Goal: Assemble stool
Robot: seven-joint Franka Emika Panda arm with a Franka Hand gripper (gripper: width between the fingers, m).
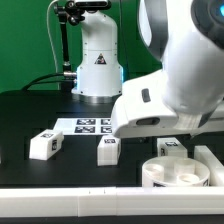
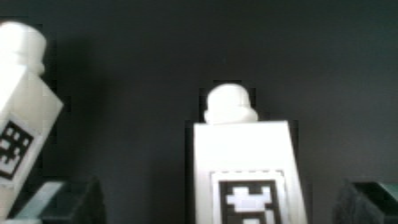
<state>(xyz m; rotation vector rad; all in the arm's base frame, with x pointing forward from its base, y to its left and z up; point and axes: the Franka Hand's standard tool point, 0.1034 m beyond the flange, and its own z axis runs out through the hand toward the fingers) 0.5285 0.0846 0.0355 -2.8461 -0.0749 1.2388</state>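
Note:
In the wrist view a white leg (image 2: 240,165) with a rounded peg and a black-and-white tag lies between my open gripper (image 2: 214,205). Its dark fingertips (image 2: 63,203) stand well apart on either side and do not touch the leg. A second leg (image 2: 25,110) lies beside it. In the exterior view the round seat (image 1: 180,172) sits at the front right. Three legs lie on the black table: one at the left (image 1: 43,144), one in the middle (image 1: 108,150), and one (image 1: 170,148) partly under the hand (image 1: 150,112). My fingers are hidden there.
The marker board (image 1: 90,125) lies flat behind the legs. The robot base (image 1: 95,65) stands at the back. A long white bar (image 1: 70,206) runs along the front edge. A white wall piece (image 1: 212,165) stands to the right of the seat.

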